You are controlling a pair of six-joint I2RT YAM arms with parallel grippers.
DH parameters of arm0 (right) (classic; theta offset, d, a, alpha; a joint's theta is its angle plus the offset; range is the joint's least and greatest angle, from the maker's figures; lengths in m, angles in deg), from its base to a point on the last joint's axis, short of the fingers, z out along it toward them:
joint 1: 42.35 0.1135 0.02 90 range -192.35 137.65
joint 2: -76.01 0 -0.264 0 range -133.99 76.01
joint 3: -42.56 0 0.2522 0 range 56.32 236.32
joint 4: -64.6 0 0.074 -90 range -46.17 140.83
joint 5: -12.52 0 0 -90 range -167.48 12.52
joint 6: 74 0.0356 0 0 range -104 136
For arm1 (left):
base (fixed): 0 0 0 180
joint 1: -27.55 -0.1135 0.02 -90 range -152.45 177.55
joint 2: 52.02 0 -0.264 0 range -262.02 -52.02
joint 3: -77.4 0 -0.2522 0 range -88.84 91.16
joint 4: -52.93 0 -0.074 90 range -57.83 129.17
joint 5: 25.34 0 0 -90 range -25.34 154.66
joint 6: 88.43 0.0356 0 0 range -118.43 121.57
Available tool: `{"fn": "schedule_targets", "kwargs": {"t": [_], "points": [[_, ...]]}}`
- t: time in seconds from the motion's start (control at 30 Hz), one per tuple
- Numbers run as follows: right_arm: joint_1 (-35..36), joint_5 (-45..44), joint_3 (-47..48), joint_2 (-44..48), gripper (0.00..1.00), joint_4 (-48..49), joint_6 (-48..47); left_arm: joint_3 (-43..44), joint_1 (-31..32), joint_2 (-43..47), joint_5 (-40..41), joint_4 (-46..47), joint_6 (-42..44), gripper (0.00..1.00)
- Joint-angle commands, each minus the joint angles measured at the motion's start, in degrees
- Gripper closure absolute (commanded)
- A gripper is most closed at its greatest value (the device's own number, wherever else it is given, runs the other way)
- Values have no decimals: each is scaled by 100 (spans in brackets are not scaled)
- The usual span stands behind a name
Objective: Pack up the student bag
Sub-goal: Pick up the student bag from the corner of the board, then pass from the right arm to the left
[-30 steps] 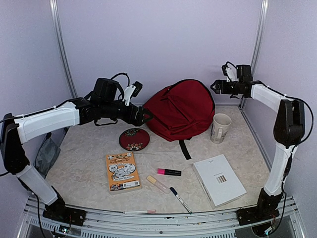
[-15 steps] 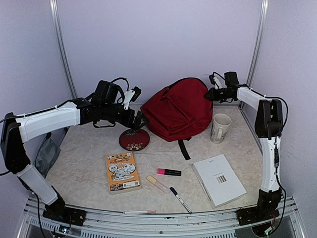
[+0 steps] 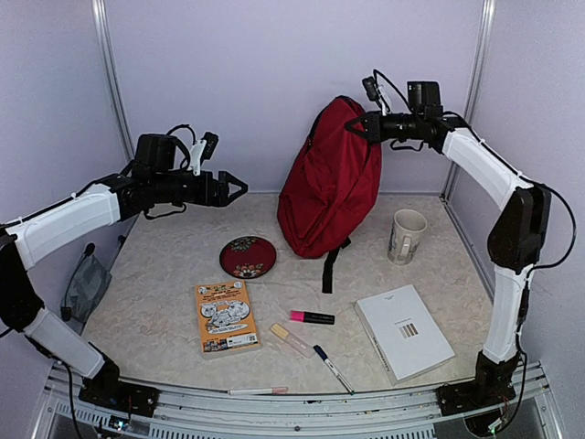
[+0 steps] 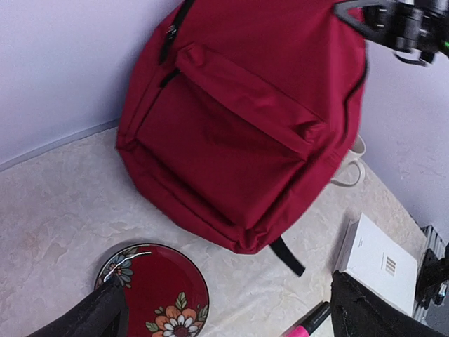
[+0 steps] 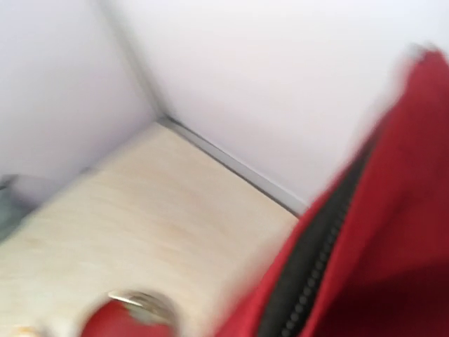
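Currently the right gripper (image 3: 359,124) is clamped shut on the top edge of the student bag (image 3: 329,192), high up at far centre. The bag stands tall and narrow with its base on the table (image 3: 164,265) and its top tipped slightly right toward the gripper. A black strap (image 3: 329,271) trails from the base toward the near side. The left wrist view shows the front pocket (image 4: 238,116) facing left, flat and closed. The right wrist view is motion-blurred (only red fabric and a black zipper (image 5: 309,270) are readable up close).

The left gripper (image 3: 235,187) has its jaws spread wide and holds nothing. It hangs in the air left of the bag, well apart from it, pointing right.

Loose items on the table:
- The round red floral disc (image 3: 248,257) sits near-left of the bag base, not touching it.
- The mug (image 3: 406,236) stands upright, right of the bag.
- The white book (image 3: 403,331) lies near right.
- The orange booklet (image 3: 225,316) lies near left.
- The pink highlighter (image 3: 313,317), beige marker (image 3: 291,339) and pen (image 3: 332,368) lie between the booklet and the white book.
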Motion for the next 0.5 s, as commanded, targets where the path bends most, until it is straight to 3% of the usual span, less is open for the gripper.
{"fn": "schedule_targets", "kwargs": {"t": [0.0,0.17,0.37,0.47], "points": [[742,360,244,1118,100,82,-572,-71,-313,248,-728,378,-380,3],[1366,653,210,1666,100,-614,-1226,-267,-304,834,-953,680,-24,2],[2057,994,49,2187,100,-1535,-2272,-397,-306,1844,-2353,437,1018,1],[2367,894,162,2249,100,-2025,-2669,-749,-305,2312,-2296,556,1335,1]]}}
